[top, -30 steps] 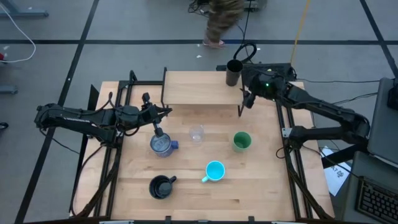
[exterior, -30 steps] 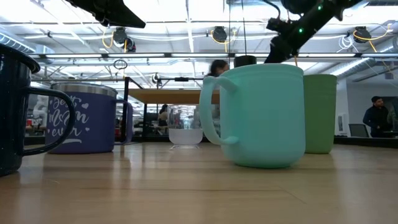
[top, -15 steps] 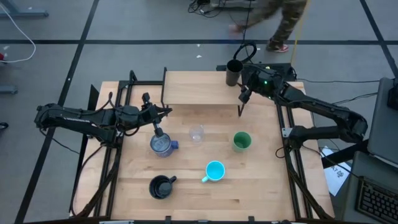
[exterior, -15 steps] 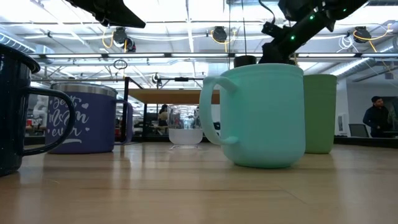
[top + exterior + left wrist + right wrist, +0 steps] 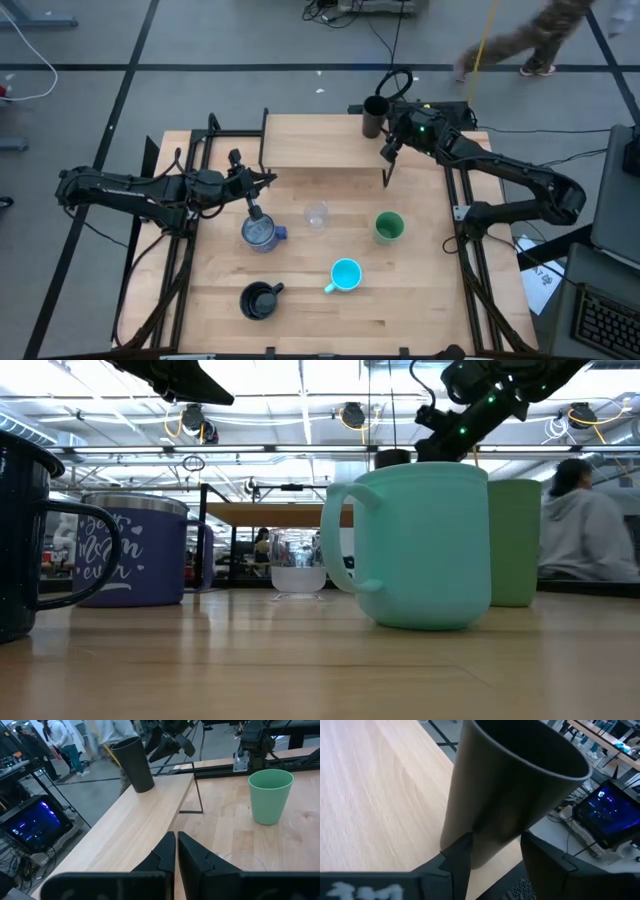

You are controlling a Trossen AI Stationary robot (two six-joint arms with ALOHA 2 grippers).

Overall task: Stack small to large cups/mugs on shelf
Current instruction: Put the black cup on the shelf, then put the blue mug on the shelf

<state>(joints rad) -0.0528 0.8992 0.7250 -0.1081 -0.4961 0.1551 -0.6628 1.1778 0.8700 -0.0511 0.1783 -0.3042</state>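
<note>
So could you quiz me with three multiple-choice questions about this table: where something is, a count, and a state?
1. Where does the tall black tumbler stand?
A. on the raised light-wood shelf
B. on the floor
C. inside the cyan mug

2. How many cups stand on the tabletop below the shelf?
A. two
B. five
C. eight

3. The left hand is:
A. gripping the green cup
B. shut, holding nothing
C. wide open

Answers: 1 A, it stands at the shelf's corner; 2 B, the overhead view shows five; 3 B, its fingers meet with nothing between them.
</note>
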